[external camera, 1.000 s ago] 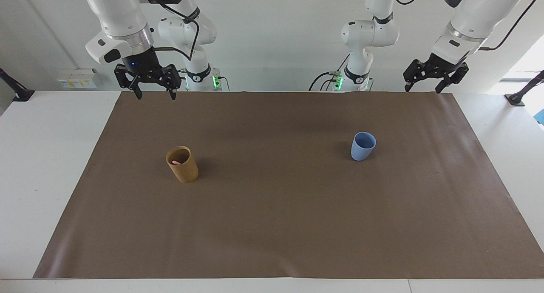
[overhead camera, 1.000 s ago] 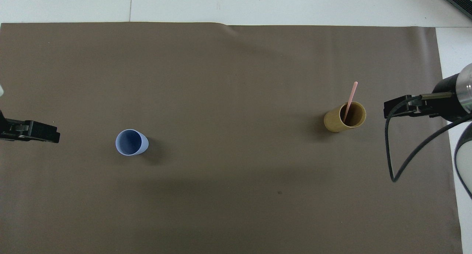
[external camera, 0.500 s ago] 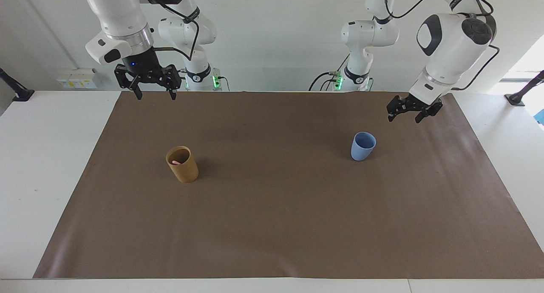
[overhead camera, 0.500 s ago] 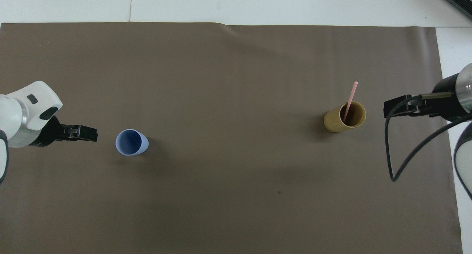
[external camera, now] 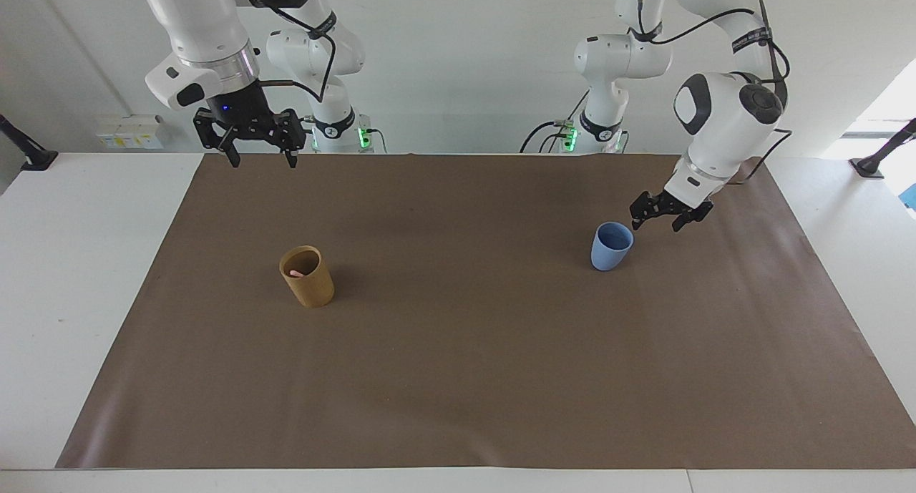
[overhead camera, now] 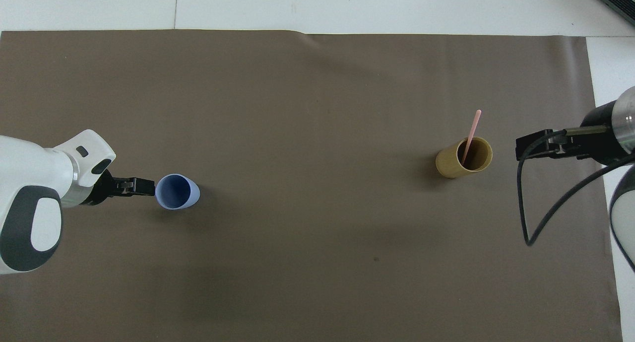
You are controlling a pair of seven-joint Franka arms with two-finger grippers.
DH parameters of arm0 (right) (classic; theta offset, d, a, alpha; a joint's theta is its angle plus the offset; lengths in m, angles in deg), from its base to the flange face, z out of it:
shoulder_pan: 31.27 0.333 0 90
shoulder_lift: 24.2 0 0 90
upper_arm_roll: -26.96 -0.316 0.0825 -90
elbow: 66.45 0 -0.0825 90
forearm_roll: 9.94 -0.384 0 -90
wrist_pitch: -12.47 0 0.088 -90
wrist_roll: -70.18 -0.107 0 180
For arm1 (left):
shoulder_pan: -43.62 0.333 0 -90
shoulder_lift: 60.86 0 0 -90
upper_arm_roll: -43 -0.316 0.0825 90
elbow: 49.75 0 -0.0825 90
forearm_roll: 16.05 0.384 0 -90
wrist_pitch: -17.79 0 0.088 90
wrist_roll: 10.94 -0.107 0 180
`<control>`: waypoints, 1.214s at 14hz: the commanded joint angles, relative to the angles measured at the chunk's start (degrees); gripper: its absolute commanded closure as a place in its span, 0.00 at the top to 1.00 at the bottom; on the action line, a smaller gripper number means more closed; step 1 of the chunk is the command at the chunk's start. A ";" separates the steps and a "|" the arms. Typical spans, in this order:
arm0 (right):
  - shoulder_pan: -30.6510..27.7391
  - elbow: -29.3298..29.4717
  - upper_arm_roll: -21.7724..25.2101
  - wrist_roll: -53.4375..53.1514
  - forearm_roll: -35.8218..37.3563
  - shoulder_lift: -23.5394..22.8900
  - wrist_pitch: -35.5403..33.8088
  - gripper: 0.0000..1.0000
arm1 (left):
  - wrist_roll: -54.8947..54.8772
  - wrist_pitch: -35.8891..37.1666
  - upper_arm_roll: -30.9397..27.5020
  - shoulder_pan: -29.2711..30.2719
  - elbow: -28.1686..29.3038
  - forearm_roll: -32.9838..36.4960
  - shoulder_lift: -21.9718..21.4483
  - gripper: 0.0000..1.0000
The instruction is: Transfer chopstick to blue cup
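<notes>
Brown mat covers most of the white desk; both cups stand on it, well apart.

Tan cup stands upright toward the right arm's end of the desk. One pale-pink chopstick stands in it, leaning on the rim, its upper end sticking out above the cup in the overhead view. In the facing view only a pink tip shows inside the mouth. Nothing lies between the tan cup and the blue cup.

Blue cup is upright toward the left arm's end of the desk, with nothing visible inside.

Left gripper is low, just beside the blue cup at rim height, on the side toward the left arm's end of the desk. Jaws are apart, holding nothing. In the overhead view the tips of the left gripper meet the cup's rim; the facing view shows one tip right at the rim, and contact cannot be told.

Right gripper waits high over the right arm's end of the mat, well clear of the tan cup and chopstick. Jaws are apart, holding nothing.
</notes>
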 commanded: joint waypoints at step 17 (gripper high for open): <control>-1.11 -3.00 -0.04 1.60 -1.49 2.29 1.08 1.00 | 5.86 -7.94 0.27 -3.87 2.58 -2.90 4.01 0.00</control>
